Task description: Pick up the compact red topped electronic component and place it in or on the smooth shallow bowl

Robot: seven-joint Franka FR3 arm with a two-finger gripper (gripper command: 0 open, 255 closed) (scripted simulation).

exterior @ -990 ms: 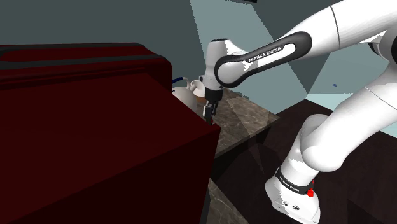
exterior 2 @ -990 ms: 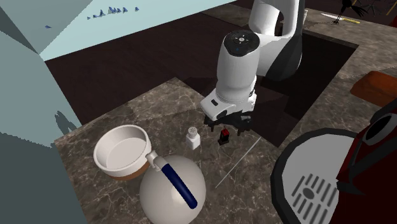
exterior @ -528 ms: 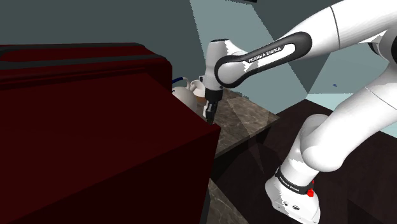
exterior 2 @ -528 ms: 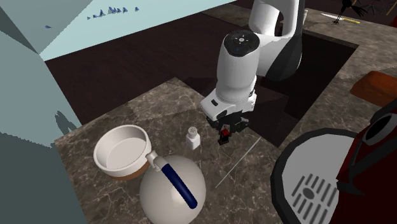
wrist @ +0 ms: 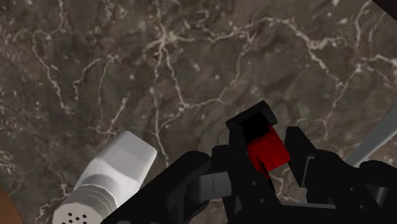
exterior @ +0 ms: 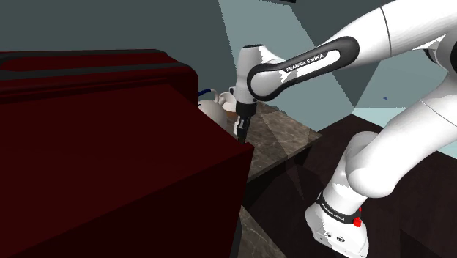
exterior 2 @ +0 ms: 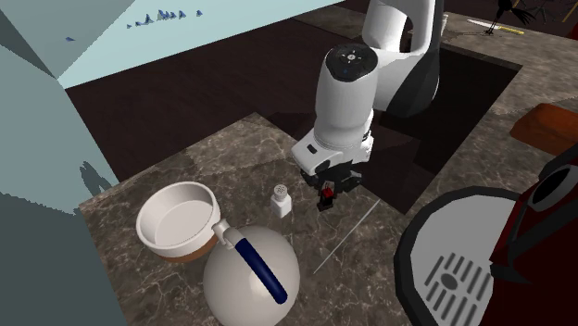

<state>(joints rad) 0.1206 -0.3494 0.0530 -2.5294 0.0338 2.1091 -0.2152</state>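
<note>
Since a second ago the gripper (exterior 2: 326, 188) has narrowed and now we see it clamped on the little red-topped component (exterior 2: 325, 195), sitting on the marble counter (exterior 2: 185, 167). White shaker (exterior 2: 282, 198) is just beside it, while the bowl (exterior 2: 178, 218) and round white jug (exterior 2: 227, 282) sit further off. A big dark red appliance (exterior: 110, 146) blocks most of our shoulder view

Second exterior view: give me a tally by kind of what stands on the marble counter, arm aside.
Bowl: 1
Kettle: 1
Shaker: 1
Component: 1
Coffee machine: 1
Total: 5
</note>
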